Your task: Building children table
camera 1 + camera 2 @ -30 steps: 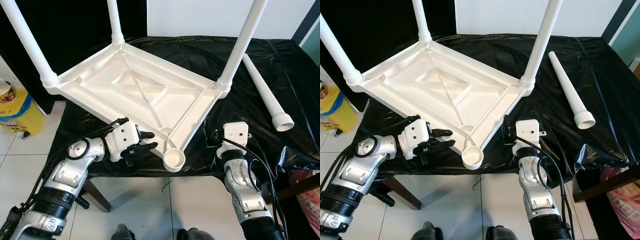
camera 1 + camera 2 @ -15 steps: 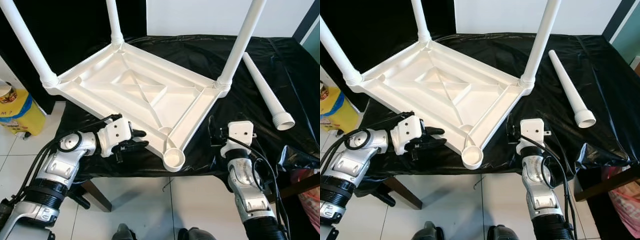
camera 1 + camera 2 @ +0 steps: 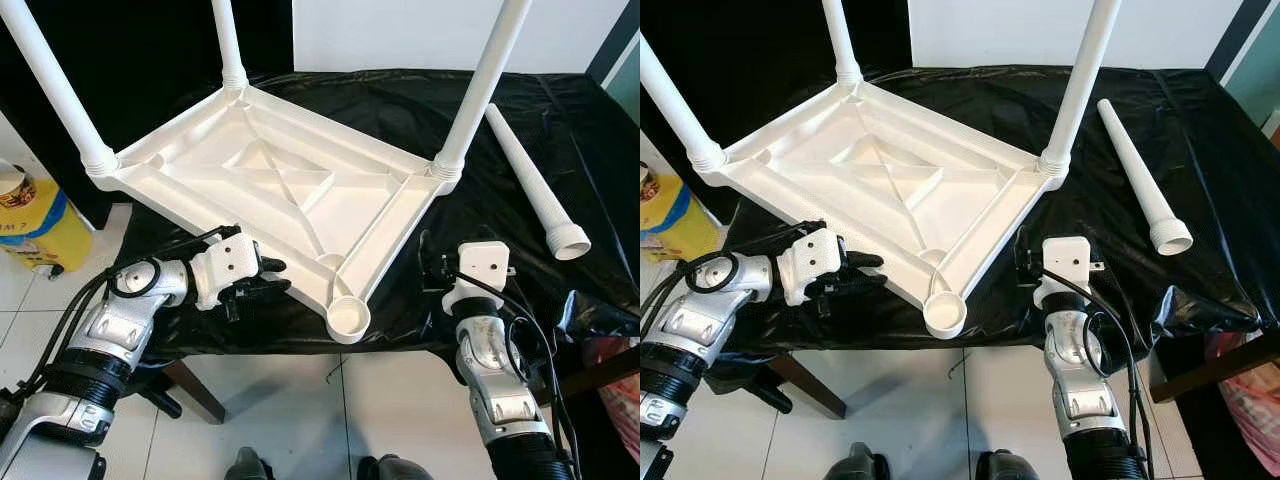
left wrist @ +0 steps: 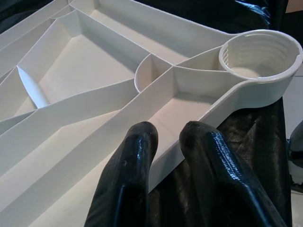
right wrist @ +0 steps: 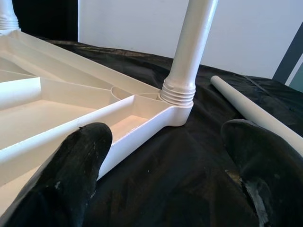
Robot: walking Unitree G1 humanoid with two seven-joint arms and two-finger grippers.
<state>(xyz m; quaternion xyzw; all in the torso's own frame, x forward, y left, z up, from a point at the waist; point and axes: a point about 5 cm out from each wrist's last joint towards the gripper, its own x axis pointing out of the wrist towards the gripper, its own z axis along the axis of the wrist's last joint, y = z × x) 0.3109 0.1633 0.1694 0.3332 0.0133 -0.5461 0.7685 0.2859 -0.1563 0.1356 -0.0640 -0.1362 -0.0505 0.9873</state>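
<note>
Tabletop: the white plastic children's tabletop (image 3: 280,190) lies upside down on the black sheet (image 3: 480,130), ribbed underside up, turned so that one corner points at the robot.
Fitted legs: three white legs (image 3: 490,75) stand upright in the far, left and right corner sockets.
Empty socket: the near corner socket (image 3: 348,320) is a round threaded cup with nothing in it; it sits right at the near edge of the sheet.
Underside pockets: the ribs divide the underside into shallow compartments, all bare white plastic.
Loose leg: the fourth leg (image 3: 530,185) lies flat on the sheet to the right of the tabletop, well apart from it, its wide threaded end toward the robot and near the sheet's right edge.
Left gripper: the left gripper (image 3: 268,280) is at the tabletop's near-left rim; in the left wrist view its two black fingers (image 4: 137,165) are close together, with only a narrow gap, and I cannot tell whether they pinch the rim.
Right gripper: the right gripper (image 5: 161,156) hovers low over the sheet beside the right corner, fingers spread wide with nothing between them.
Open room: bare sheet lies between the right corner and the loose leg.
Edges: a yellow bag (image 3: 35,225) sits on the floor to the left, off the sheet.
</note>
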